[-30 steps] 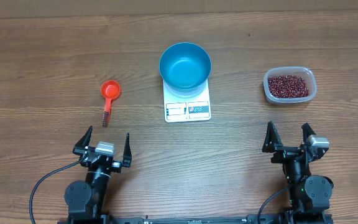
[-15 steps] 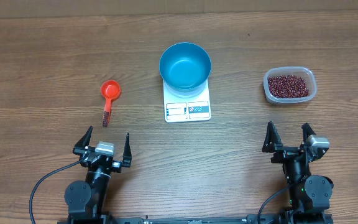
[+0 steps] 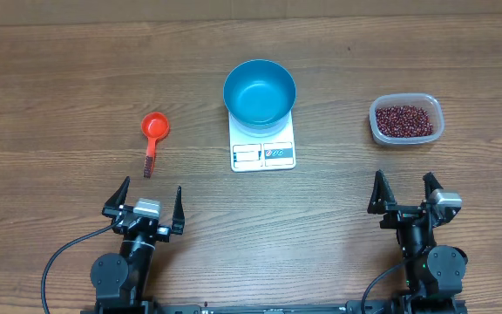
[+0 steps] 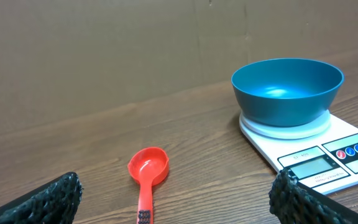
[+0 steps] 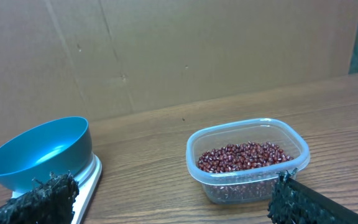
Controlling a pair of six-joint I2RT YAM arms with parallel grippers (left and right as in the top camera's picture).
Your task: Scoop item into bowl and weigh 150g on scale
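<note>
An empty blue bowl (image 3: 260, 91) (image 4: 287, 90) (image 5: 39, 154) stands on the white scale (image 3: 263, 153) (image 4: 328, 158) at the table's middle. Dark red-brown beans (image 3: 403, 120) (image 5: 244, 155) fill a clear plastic tub (image 3: 375, 129) (image 5: 229, 183) at the right. An orange scoop (image 3: 153, 131) (image 4: 148, 171) lies on the wood to the left of the scale, handle toward me. My left gripper (image 3: 145, 201) (image 4: 173, 214) stands open near the front edge, below the scoop, holding nothing. At the front right my right gripper (image 3: 404, 192) (image 5: 169, 214) is open and empty too, below the tub.
A brown cardboard wall (image 4: 135, 50) runs along the table's far side. Bare wood (image 3: 321, 227) lies between the two arms and in front of the scale.
</note>
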